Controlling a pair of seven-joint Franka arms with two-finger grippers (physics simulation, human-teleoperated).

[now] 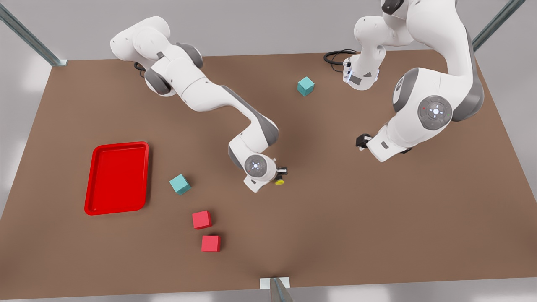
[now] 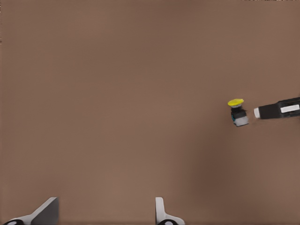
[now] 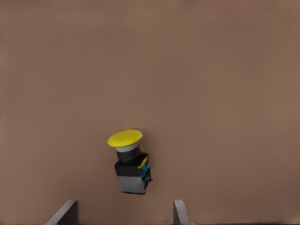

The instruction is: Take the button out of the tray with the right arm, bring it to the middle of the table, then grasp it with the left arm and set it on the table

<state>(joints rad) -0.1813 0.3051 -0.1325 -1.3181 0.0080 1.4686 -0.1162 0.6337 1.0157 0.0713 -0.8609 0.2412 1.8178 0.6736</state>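
While the right pincer (image 1: pixel 280 176) hovers spread over the button (image 3: pixel 129 161), left pincer (image 2: pixel 105 211) wide

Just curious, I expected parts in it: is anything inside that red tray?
Nothing: the tray shows only its bare red floor. The button lies on the table mid-table, beneath the right gripper, whose fingers are open. The left gripper waits apart.

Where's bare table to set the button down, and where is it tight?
Bare: between the right gripper, by the button, and the left gripper; also the table at the front view's lower right. Crowded: teal cube and red cubes beside the tray.
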